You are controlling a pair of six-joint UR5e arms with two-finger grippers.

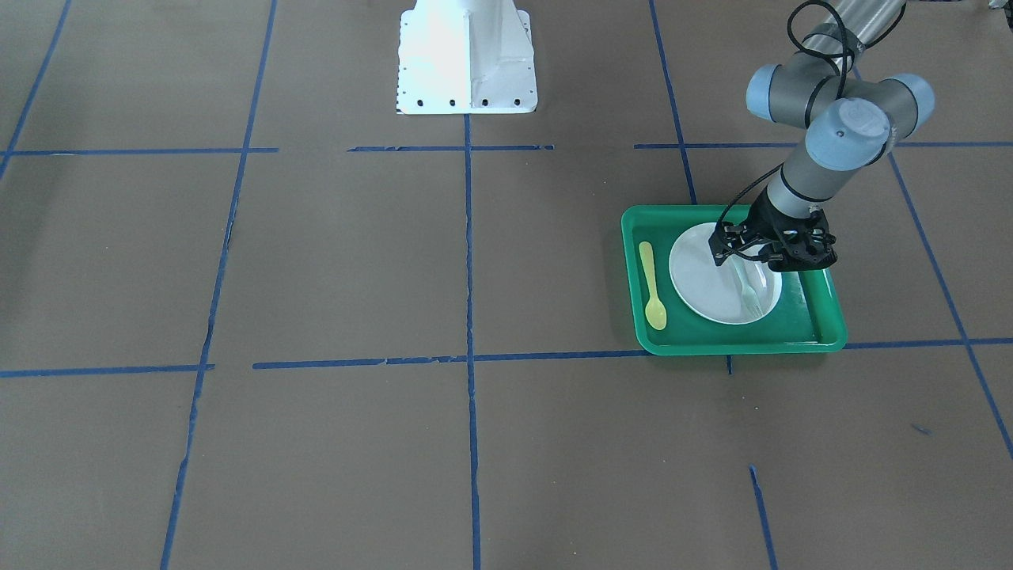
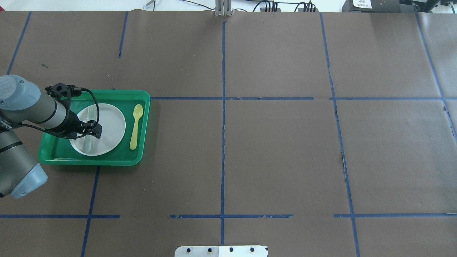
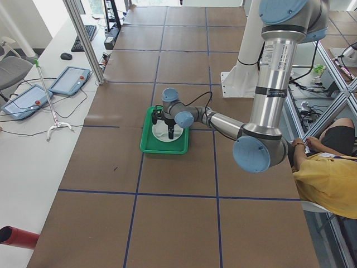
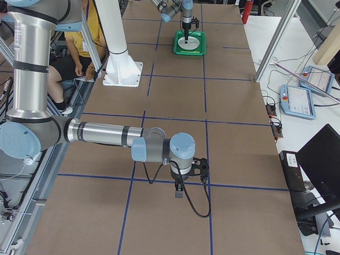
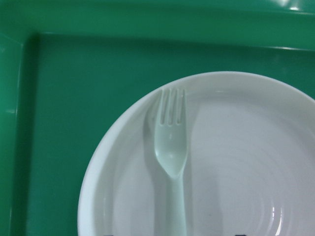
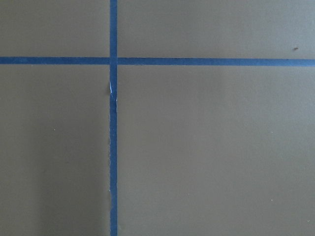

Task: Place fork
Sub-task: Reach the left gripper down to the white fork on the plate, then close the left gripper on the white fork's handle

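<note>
The whitish translucent fork (image 5: pixel 171 147) lies on the white plate (image 5: pixel 246 162), tines toward the tray's far wall. It shows faintly in the front view (image 1: pixel 749 293) and in the overhead view (image 2: pixel 89 143). My left gripper (image 1: pixel 772 252) hangs low over the plate (image 2: pixel 110 125), above the fork's handle. Its jaws stand apart, with only two dark tips at the wrist view's bottom edge, one on each side of the handle. My right gripper (image 4: pixel 178 189) shows only in the exterior right view, over bare table, and I cannot tell whether it is open or shut.
The plate sits in a green tray (image 1: pixel 791 339), which also shows in the overhead view (image 2: pixel 107 159). A yellow spoon (image 1: pixel 653 286) lies in the tray beside the plate (image 2: pixel 135 125). Brown paper with blue tape lines (image 6: pixel 113 147) covers the table. The white robot base (image 1: pixel 467 55) stands at the table's robot side.
</note>
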